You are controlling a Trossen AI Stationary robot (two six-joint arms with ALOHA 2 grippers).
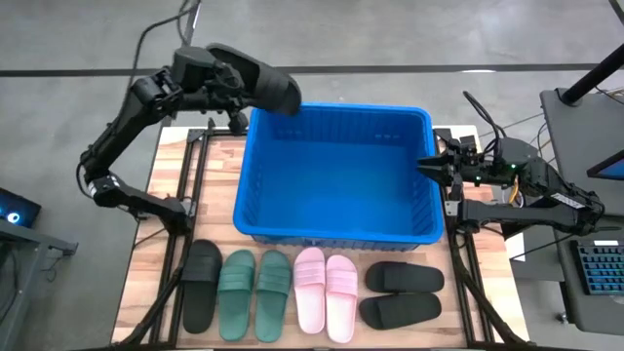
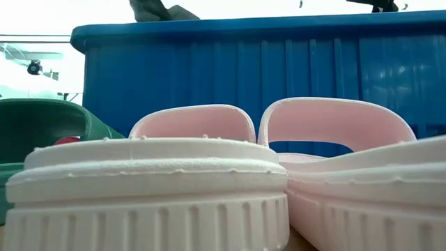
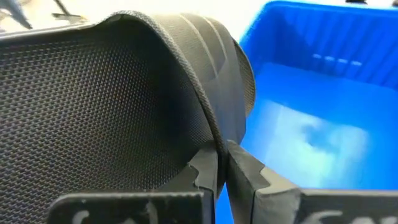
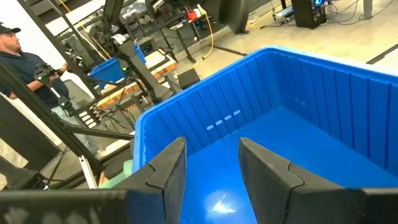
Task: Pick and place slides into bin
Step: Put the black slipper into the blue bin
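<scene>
My left gripper (image 1: 226, 80) is shut on a black slide (image 1: 263, 83), held in the air over the far left corner of the blue bin (image 1: 336, 229). My right gripper (image 1: 426, 164) is open and empty at the bin's right rim, its fingers (image 4: 171, 165) pointing over the bin's bare floor (image 4: 298, 143). Along the table's near edge lie, soles down, one black slide (image 1: 202, 285), a dark green pair (image 1: 255, 292), a pink pair (image 1: 325, 292) and a black pair (image 1: 402, 292) turned crosswise. The pink pair (image 2: 209, 174) fills the low view. My left gripper pinches a thin curved wall of the black slide (image 3: 208, 134) between its two fingers (image 3: 245, 171); it looks like the wide strap, mesh-textured on its inner face (image 3: 93, 106). The fingers come slanting down from the table's left. The slide is lifted clear, reaching over the bin's rim.
The bin takes up the table's middle and far part, with its rim well above the slides. Black frame rails (image 1: 192, 185) run along both sides of the table. In the right wrist view a person (image 4: 25, 59) stands in the room beyond the table.
</scene>
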